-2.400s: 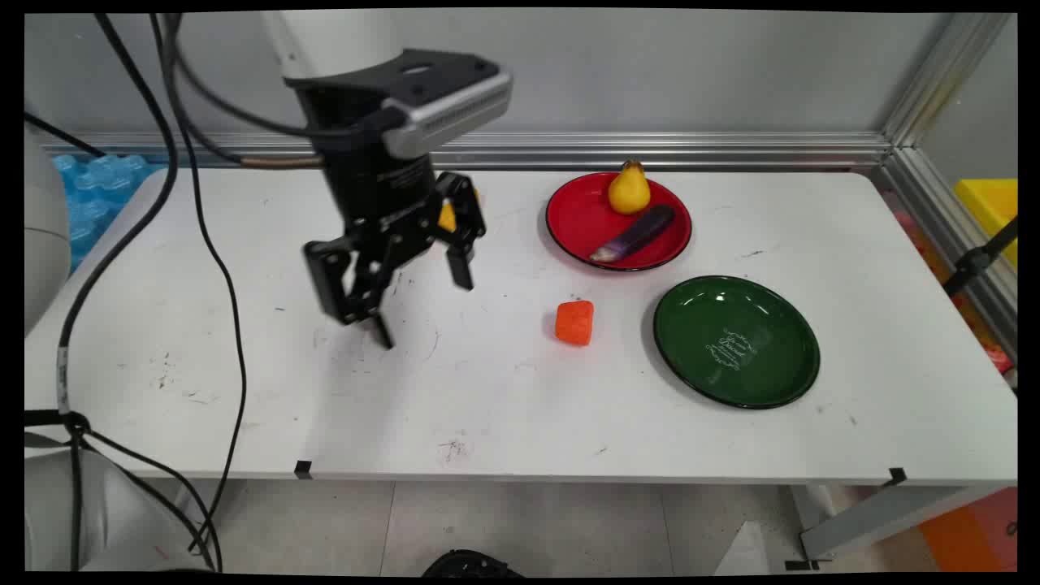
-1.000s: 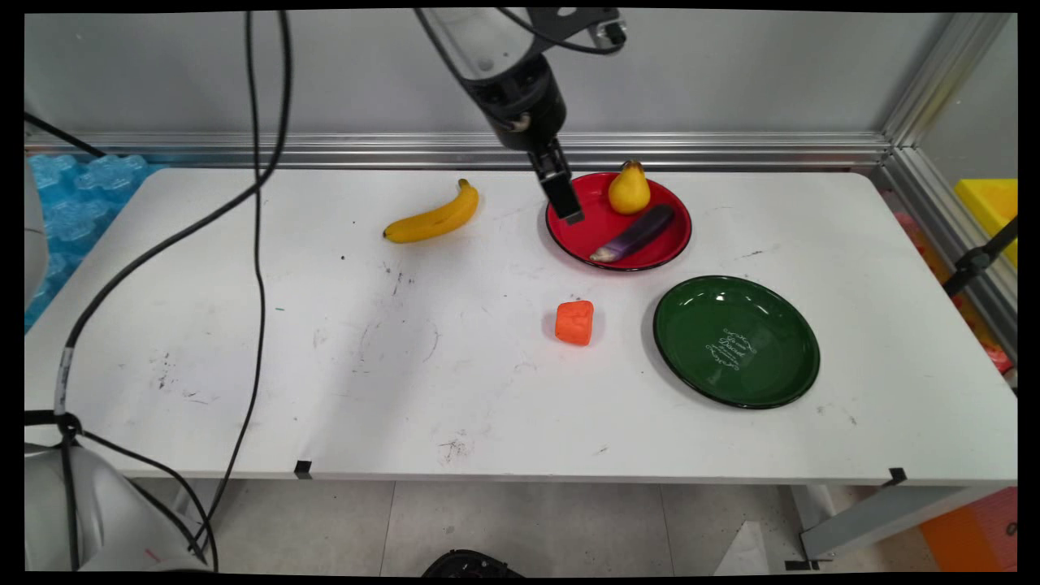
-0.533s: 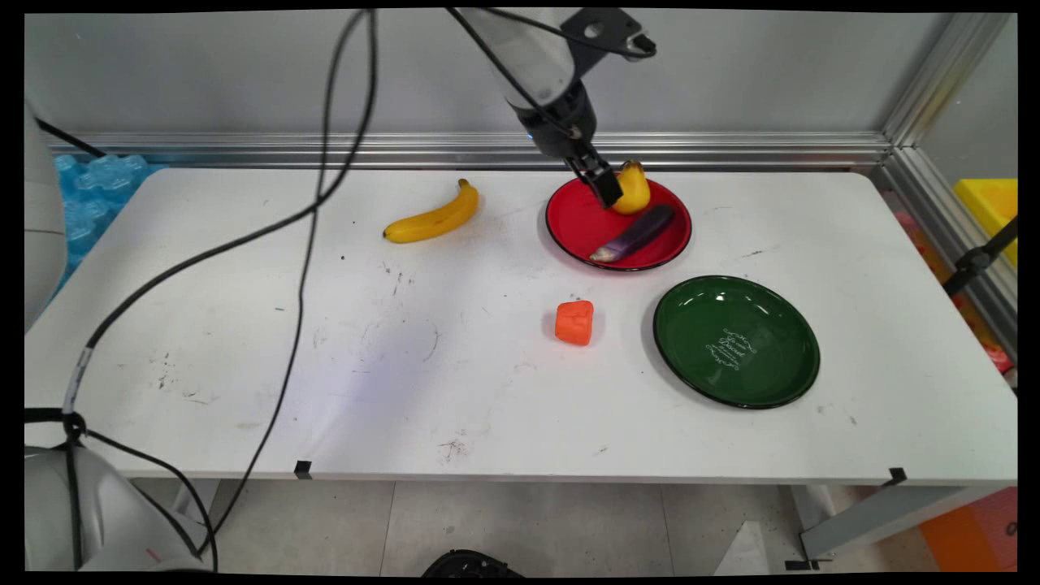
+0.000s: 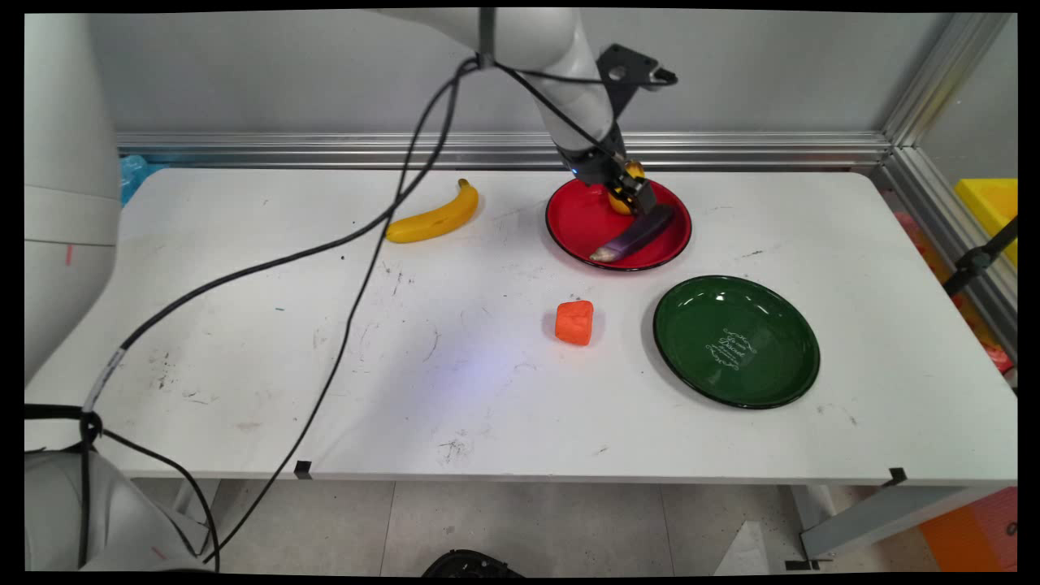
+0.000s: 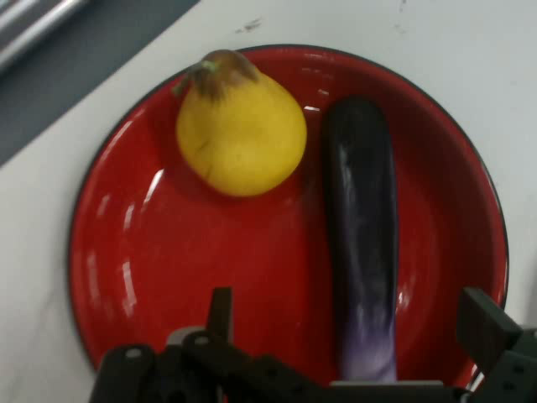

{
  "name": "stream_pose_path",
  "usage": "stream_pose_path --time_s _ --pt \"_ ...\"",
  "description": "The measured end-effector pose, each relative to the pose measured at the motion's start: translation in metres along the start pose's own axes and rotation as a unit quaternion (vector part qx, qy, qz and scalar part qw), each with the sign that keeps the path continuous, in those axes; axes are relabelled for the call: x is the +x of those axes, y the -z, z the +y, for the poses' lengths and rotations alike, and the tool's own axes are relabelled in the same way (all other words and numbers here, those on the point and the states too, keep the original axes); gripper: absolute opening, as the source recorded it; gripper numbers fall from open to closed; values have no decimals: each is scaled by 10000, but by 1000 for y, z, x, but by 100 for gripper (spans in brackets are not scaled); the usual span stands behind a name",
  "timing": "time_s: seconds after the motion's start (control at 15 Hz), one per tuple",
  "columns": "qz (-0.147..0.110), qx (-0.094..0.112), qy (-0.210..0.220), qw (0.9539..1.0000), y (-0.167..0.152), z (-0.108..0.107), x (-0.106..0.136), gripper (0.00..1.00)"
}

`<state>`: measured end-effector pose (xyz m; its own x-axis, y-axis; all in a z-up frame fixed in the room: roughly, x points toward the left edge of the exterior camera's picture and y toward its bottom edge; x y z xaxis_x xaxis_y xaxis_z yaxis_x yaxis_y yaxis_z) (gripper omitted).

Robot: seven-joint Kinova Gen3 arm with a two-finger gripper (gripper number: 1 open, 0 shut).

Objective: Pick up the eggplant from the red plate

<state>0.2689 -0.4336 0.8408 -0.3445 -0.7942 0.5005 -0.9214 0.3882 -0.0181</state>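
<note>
My gripper (image 4: 630,192) hangs low over the back of the red plate (image 4: 575,221), right in front of the yellow pear (image 4: 634,170), most of which it hides in the main view. A purple eggplant (image 4: 639,232) lies on the plate just to the front right of it. In the hand view the gripper (image 5: 352,319) is open, one finger (image 5: 220,309) over bare red plate (image 5: 151,252) and the other (image 5: 487,326) by the plate's rim. The eggplant (image 5: 361,227) lies lengthwise between them, and the pear (image 5: 241,138) sits beyond, untouched.
An orange block (image 4: 574,322) lies in front of the red plate. A green plate (image 4: 691,325) with nothing on it sits to the right. A banana (image 4: 435,218) lies at the back left. Black cables trail across the table's left half. An aluminium rail runs along the back.
The arm has swung from the table's left middle, uncovering the banana, to the red plate. In the last half second it has come down lower, close to the pear.
</note>
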Motion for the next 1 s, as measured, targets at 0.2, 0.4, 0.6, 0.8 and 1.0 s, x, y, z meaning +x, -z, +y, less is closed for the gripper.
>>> stream_pose_path --time_s 0.2,0.4,0.6,0.8,1.0 --pt "-17 -21 188 9998 -23 5 2 100" --pt "-45 -59 335 9994 -45 10 4 100" --pt "-66 -100 442 9989 -65 15 6 100" --pt "-83 -120 535 9985 -83 18 8 100" --pt "-91 -122 584 9982 -95 19 9 100"
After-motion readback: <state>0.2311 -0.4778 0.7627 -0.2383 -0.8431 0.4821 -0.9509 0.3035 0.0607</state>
